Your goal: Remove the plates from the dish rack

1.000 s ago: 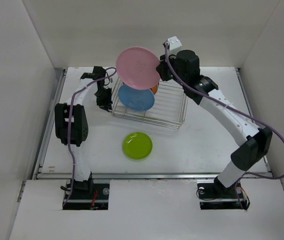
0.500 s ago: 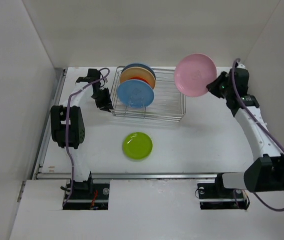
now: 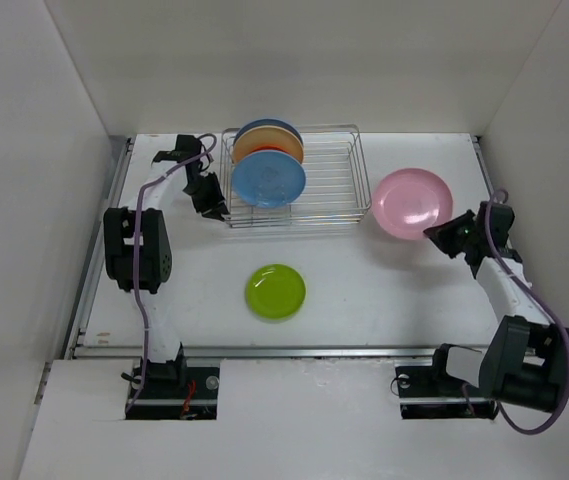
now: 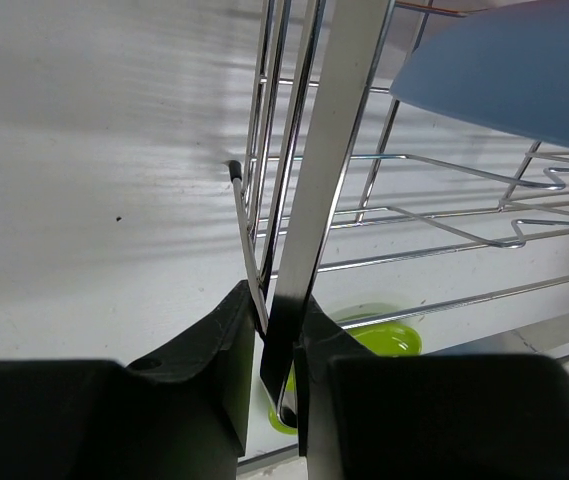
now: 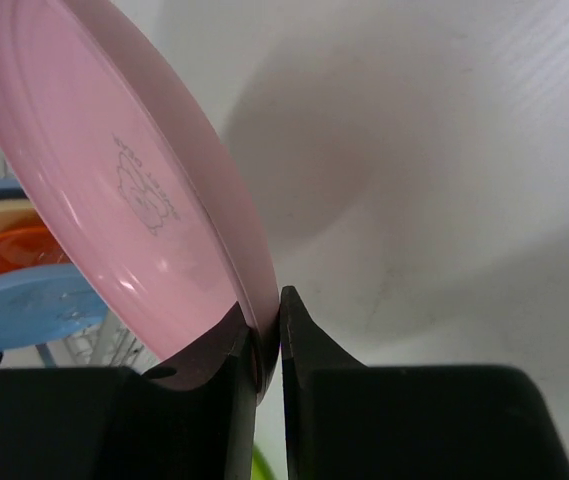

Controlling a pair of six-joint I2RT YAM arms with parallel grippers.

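Top external: high overhead from the near side, looking down on the whole desk [image 3: 384, 290].
Left wrist: very near the dish rack [image 4: 329, 130] rim, facing across the desk.
Right wrist: tight against the pink plate [image 5: 114, 200].
Shared: blue plate [image 3: 268, 180] in all three.

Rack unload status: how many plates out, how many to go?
Done: green plate lies flat on the table, in front of the dish rack. In hand: right gripper pinches the pink plate by its rim, right of the rack, tilted; left gripper clamps the rack's edge wire. Left: blue plate and at least two behind it in the rack.
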